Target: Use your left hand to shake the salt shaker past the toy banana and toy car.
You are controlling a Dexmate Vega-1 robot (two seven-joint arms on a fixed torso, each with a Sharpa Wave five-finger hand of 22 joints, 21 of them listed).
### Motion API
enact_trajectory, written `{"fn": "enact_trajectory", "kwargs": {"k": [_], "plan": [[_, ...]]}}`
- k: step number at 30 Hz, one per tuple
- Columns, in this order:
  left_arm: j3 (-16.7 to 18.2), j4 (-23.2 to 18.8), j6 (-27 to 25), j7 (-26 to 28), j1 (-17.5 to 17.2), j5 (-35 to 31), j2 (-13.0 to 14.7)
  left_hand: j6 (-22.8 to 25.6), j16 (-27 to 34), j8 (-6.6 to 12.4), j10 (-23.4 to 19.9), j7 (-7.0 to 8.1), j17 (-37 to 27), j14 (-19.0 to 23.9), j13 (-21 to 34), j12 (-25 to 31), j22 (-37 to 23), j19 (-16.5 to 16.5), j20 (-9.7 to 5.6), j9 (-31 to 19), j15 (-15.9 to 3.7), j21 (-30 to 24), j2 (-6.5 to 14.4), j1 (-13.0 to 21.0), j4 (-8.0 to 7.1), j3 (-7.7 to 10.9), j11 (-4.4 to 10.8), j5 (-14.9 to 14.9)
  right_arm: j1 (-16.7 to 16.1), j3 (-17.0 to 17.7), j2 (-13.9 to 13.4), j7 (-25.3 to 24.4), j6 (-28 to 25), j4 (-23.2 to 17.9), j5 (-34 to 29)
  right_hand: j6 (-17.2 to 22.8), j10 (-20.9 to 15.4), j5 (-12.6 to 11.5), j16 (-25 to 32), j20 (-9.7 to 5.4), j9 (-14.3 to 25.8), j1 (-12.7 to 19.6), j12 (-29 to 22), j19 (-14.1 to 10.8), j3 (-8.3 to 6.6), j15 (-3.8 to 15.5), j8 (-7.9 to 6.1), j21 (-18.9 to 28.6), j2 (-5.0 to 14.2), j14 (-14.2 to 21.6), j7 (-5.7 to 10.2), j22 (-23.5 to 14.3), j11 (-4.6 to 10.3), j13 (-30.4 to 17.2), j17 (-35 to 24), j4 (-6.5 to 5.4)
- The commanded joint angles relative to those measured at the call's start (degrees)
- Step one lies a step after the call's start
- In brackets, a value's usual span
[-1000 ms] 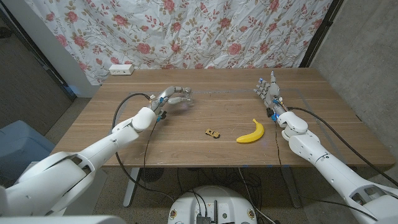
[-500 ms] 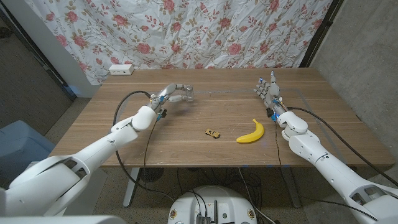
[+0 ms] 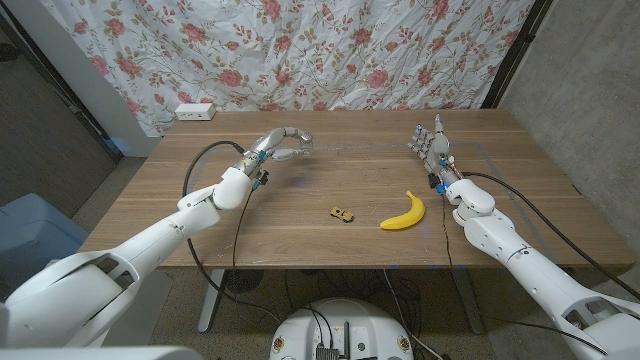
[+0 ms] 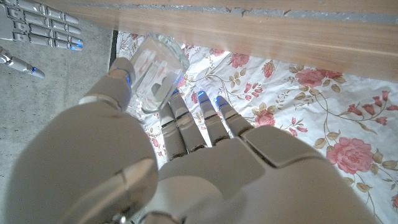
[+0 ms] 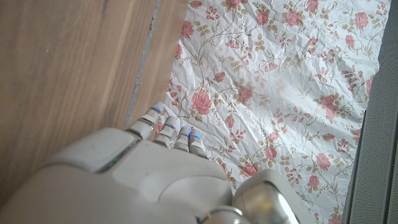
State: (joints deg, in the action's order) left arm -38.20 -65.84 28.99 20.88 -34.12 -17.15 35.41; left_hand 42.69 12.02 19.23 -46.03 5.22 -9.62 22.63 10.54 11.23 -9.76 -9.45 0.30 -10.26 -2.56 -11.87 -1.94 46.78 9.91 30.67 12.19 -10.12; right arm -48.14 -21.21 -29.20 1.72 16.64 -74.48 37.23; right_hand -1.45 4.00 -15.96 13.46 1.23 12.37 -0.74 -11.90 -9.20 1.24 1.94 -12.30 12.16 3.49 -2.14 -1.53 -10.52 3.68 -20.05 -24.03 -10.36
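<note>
My left hand (image 3: 282,145) is raised above the far left part of the table and grips the clear glass salt shaker (image 3: 300,140), which is held roughly upright in the fingers. In the left wrist view the salt shaker (image 4: 154,71) sits between thumb and fingers of the left hand (image 4: 186,155). The toy car (image 3: 342,213) and the yellow toy banana (image 3: 404,211) lie nearer the front edge, right of the shaker. My right hand (image 3: 431,146) is held level with fingers apart at the far right, holding nothing; the right hand (image 5: 161,168) faces the curtain.
A floral curtain (image 3: 300,50) hangs behind the wooden table (image 3: 200,215). A white power strip (image 3: 195,111) lies at the far left corner. Cables (image 3: 200,165) trail along both arms.
The left hand has risen and moved a little toward the back of the table, carrying the shaker. The right hand, car and banana have not moved.
</note>
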Motion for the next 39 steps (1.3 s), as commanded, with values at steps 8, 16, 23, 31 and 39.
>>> {"fn": "enact_trajectory", "kwargs": {"k": [8,16,23,31,39], "plan": [[-3.04,2.07,1.64,12.21,3.8,-13.53,0.41,0.81,-0.24,-0.21,0.17,0.45,-0.1,1.19,0.37,0.08,-0.07,-0.59,0.35,-0.27,-6.21,0.19,1.11,0.34,-0.18,-0.21,0.47,-0.23,0.0,0.0,-0.01,-0.01,0.0,0.01,0.0,-0.07,0.36,-0.36,0.22,0.0,0.21,-0.33,-0.4,-0.42,0.07,1.92,-0.19,0.36,5.69,-0.38,-0.51,-0.3,0.05,-0.19,-0.31,-0.32],[-4.96,5.03,3.77,17.51,6.22,-17.45,0.45,0.95,-0.25,-0.36,0.08,0.58,-0.12,1.53,0.41,0.12,-0.07,-0.69,0.36,-0.29,-6.42,0.24,1.39,0.28,-0.28,-0.34,0.5,-0.23,0.01,0.0,0.0,0.0,0.01,0.03,0.0,-0.06,0.32,-0.36,0.22,-0.04,0.21,-0.33,-0.41,-0.42,0.07,1.91,-0.2,0.36,5.69,-0.37,-0.54,-0.3,0.07,-0.19,-0.31,-0.32],[-7.01,6.67,5.24,21.9,8.39,-21.54,1.27,1.5,-0.26,-0.44,-0.24,0.84,-0.15,2.04,0.47,0.24,-0.07,-0.87,0.22,-0.32,-6.62,0.3,1.8,0.19,-0.37,-0.53,0.53,-0.22,0.0,0.0,-0.01,-0.01,0.0,0.01,0.0,-0.05,0.34,-0.36,0.22,-0.04,0.21,-0.33,-0.41,-0.42,0.06,2.0,-0.2,0.36,5.7,-0.38,-0.5,-0.3,0.0,-0.19,-0.31,-0.32],[-8.48,6.94,5.06,25.43,9.95,-24.67,2.41,1.92,-0.29,-0.49,-0.4,1.13,-0.16,2.34,0.49,0.27,-0.07,-0.98,0.1,-0.33,-6.82,0.34,2.04,0.19,-0.37,-0.66,0.56,-0.22,0.01,0.0,-0.01,0.0,0.0,0.02,0.0,-0.08,0.38,-0.36,0.22,0.01,0.21,-0.33,-0.39,-0.41,0.07,1.98,-0.19,0.35,5.69,-0.37,-0.48,-0.3,0.01,-0.19,-0.31,-0.32],[-10.34,6.92,4.32,28.62,11.75,-28.65,3.67,2.12,-0.37,-0.68,-0.5,1.42,-0.17,2.61,0.52,0.27,-0.07,-1.17,-0.15,-0.34,-7.11,0.37,2.31,0.18,-0.36,-0.84,0.58,-0.21,0.01,0.0,-0.01,0.0,-0.01,0.01,0.0,-0.08,0.33,-0.36,0.22,0.0,0.21,-0.33,-0.41,-0.41,0.07,1.96,-0.19,0.35,5.68,-0.36,-0.5,-0.3,0.04,-0.19,-0.31,-0.32]]}}
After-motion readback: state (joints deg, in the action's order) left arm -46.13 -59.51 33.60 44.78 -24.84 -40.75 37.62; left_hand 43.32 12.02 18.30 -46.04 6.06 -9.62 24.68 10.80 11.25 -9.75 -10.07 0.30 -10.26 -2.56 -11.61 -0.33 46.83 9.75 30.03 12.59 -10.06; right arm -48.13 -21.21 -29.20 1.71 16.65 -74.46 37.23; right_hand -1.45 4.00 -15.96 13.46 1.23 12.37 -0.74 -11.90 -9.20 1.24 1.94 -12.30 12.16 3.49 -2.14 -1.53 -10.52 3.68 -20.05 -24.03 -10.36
